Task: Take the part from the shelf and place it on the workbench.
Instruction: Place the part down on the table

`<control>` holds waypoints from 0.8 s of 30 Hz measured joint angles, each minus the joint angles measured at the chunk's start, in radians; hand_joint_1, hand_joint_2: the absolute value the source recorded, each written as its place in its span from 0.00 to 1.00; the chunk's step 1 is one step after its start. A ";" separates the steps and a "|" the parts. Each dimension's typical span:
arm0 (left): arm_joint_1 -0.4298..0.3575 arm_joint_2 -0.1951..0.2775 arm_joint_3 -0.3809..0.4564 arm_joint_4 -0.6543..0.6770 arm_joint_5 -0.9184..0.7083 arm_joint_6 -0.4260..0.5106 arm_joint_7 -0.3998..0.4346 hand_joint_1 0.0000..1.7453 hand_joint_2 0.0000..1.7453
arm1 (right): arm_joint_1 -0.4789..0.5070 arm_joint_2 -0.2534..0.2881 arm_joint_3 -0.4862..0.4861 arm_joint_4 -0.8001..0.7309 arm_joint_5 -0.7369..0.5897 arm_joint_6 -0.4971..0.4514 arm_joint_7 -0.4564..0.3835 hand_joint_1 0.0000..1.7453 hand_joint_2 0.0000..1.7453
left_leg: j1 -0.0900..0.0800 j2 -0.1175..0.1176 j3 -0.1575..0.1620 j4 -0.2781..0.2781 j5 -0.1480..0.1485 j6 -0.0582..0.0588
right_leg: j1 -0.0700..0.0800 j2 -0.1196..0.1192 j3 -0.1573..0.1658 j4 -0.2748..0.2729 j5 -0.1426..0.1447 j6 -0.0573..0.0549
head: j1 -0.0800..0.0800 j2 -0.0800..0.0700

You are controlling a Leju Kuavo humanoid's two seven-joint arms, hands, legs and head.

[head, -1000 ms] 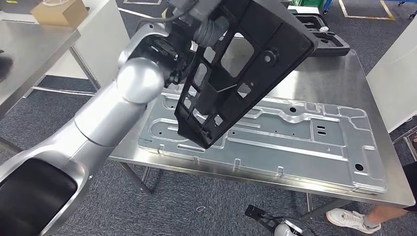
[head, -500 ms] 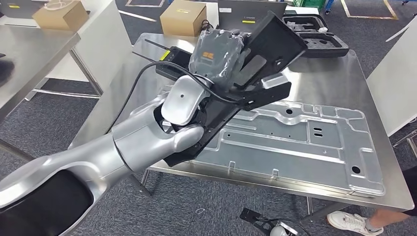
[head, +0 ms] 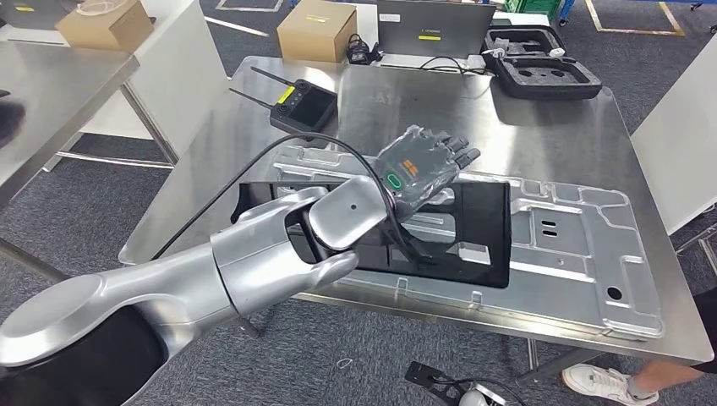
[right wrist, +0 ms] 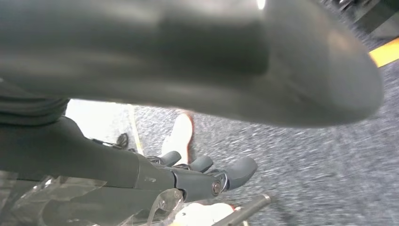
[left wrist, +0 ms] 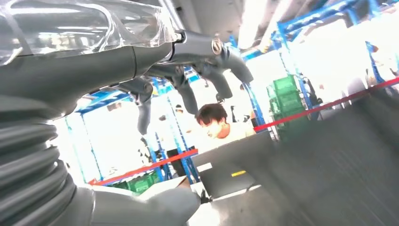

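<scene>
The black frame part (head: 478,227) is tilted above the silver stamped plate (head: 583,258), which rests on the steel workbench (head: 558,135). My left hand (head: 423,165) still bears the part with its fingers spread and nothing in them. In the left wrist view the left hand (left wrist: 188,75) has its fingers (left wrist: 226,80) apart against a bright background. My right hand (right wrist: 188,176) hangs low above the carpet, with its fingers (right wrist: 235,172) extended and holding nothing.
A black remote with antennas (head: 303,108), a cardboard box (head: 315,30), a laptop (head: 435,25) and a black foam case (head: 541,63) sit at the workbench's far side. A person's shoe (head: 604,381) is by the near right leg. A second table (head: 51,85) stands left.
The black part, held higher before, has come down over the silver plate. My left hand still bears it and has spread its fingers.
</scene>
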 joint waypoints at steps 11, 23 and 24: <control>0.072 -0.022 -0.049 -0.051 -0.074 -0.055 -0.058 0.00 1.00 | 0.002 0.001 0.004 0.000 0.002 -0.002 -0.001 0.00 0.00 | 0.010 -0.003 0.020 0.002 -0.009 -0.021 | -0.004 -0.002 0.004 0.010 0.003 0.022 | 0.007 0.000; 0.126 -0.027 -0.059 -0.097 -0.042 0.026 0.013 0.00 0.00 | 0.013 0.005 0.004 0.000 -0.001 -0.007 -0.002 0.00 0.00 | 0.024 -0.003 -0.114 0.291 -0.131 -0.060 | -0.005 0.003 0.011 -0.007 0.006 -0.021 | 0.000 0.000; 0.127 -0.027 -0.056 -0.100 -0.001 0.026 0.015 0.00 0.00 | 0.014 0.006 0.004 0.000 -0.004 -0.010 -0.002 0.00 0.00 | 0.023 -0.003 -0.079 0.218 -0.096 -0.053 | -0.004 0.004 0.012 -0.007 0.006 -0.021 | 0.000 0.000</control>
